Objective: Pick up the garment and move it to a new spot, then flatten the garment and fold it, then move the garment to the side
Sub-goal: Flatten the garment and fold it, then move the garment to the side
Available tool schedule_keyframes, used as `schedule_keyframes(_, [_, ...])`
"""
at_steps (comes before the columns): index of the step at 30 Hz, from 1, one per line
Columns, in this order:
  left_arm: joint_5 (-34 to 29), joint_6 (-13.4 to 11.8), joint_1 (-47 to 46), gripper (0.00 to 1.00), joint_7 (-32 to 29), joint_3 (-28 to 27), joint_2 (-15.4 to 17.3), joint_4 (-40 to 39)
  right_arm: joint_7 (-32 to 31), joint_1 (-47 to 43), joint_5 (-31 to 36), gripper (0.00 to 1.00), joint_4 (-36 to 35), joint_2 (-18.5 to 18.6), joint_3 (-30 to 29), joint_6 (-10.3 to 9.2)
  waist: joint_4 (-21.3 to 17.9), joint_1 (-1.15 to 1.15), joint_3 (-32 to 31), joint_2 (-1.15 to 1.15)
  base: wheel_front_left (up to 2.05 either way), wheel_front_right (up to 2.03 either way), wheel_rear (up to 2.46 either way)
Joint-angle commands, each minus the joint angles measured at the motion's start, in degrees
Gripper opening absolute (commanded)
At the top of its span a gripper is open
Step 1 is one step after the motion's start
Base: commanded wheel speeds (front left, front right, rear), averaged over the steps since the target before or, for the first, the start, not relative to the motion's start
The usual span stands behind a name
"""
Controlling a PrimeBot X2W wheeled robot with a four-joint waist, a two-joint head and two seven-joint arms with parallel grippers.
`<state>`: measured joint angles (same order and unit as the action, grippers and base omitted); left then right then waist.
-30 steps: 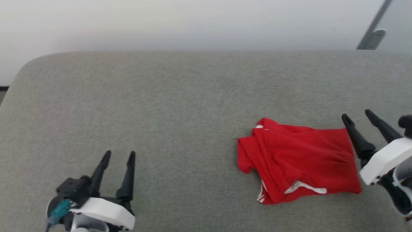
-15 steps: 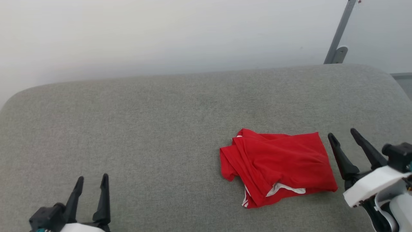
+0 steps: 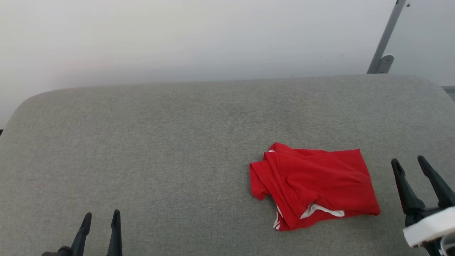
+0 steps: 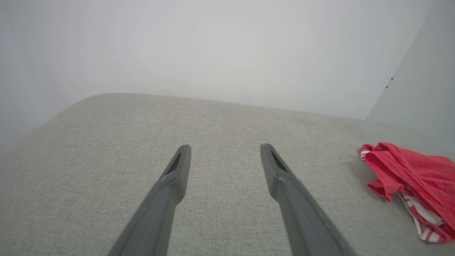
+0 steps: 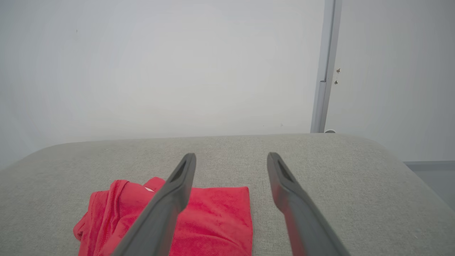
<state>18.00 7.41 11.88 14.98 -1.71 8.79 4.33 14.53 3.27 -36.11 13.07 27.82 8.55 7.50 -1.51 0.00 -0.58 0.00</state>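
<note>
Garment [image 3: 314, 185]: lies on the grey padded surface [image 3: 177, 142], in its right half and nearer the near edge than the far edge, short of the rounded right end. It is a compact, roughly rectangular red bundle with several layers stacked. White trim peeks out at its near-left corner, and a loose fold bulges on its left side. The lettering is hidden, presumably folded inward. Right gripper [image 3: 408, 160]: jaws spread wide and empty, sitting just beside the garment's right edge with bare upholstery between them. In the right wrist view one finger overlaps the red cloth, but the head view shows no contact. Left gripper [image 3: 101, 214]: jaws likewise spread and empty, low at the near-left part of the pad and well apart from the cloth, with its fingers pointing toward the far edge. Judgement: the bundle reads as already folded and set off to the right side, so the side placement appears done or close to it. The open jaws and the gap fit a grasp being set up rather than a hands-off state. Risk: soft jersey may relax, and the left-hand fold looks the least settled. A pale wall and a grey metal post [image 3: 385, 39] stand behind the far right corner.
</note>
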Motion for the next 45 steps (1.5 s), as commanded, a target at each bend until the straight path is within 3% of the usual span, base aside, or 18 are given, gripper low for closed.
schedule_keyframes(1, [-0.4, 0.1, 0.8, 1.0, 0.3, -0.2, -0.3, -0.7, -0.3, -1.3, 0.6, 1.0, -1.0, -0.5, -0.9, -0.04, 0.3, 0.0, 0.1, 0.0, 0.0, 0.0, 0.0])
schedule_keyframes(16, [-0.9, 0.1, 2.6, 1.0, 0.3, -0.3, -1.2, -4.7, -5.5, -8.4, 3.7, 1.0, -9.6, -5.4, -9.1, -0.04, 1.0, 0.0, 0.9, 0.0, 0.0, 0.0, 0.0])
schedule_keyframes(28, [-1.4, 0.1, -0.3, 1.0, 0.3, 0.8, -1.1, -5.1, -10.6, -6.9, 4.0, 1.0, -11.3, -5.1, -9.4, -0.04, 2.0, 0.0, 3.8, 0.0, 0.0, 0.0, 0.0])
schedule_keyframes(34, [-1.7, 0.1, -4.0, 1.0, 0.3, 3.0, -1.8, -4.4, -20.0, -3.5, 3.7, 1.0, -10.8, -0.6, -7.7, -0.04, 3.2, 0.0, 8.0, 0.0, 0.0, 0.0, 0.0])
schedule_keyframes(41, [-1.9, 0.1, -9.6, 1.0, 0.3, 5.3, -1.5, -3.3, -37.9, 3.4, 1.9, 1.0, -8.8, 6.5, -5.0, -0.04, 4.1, 0.0, 13.9, 0.0, 0.0, 0.0, 0.0])
schedule_keyframes(45, [-1.6, 0.1, -12.3, 1.0, 0.3, 6.4, -2.0, -3.1, -46.8, 6.1, -0.4, 1.0, -7.9, 8.1, -5.5, -0.04, 5.1, 0.0, 16.4, 0.0, 0.0, 0.0, 0.0])
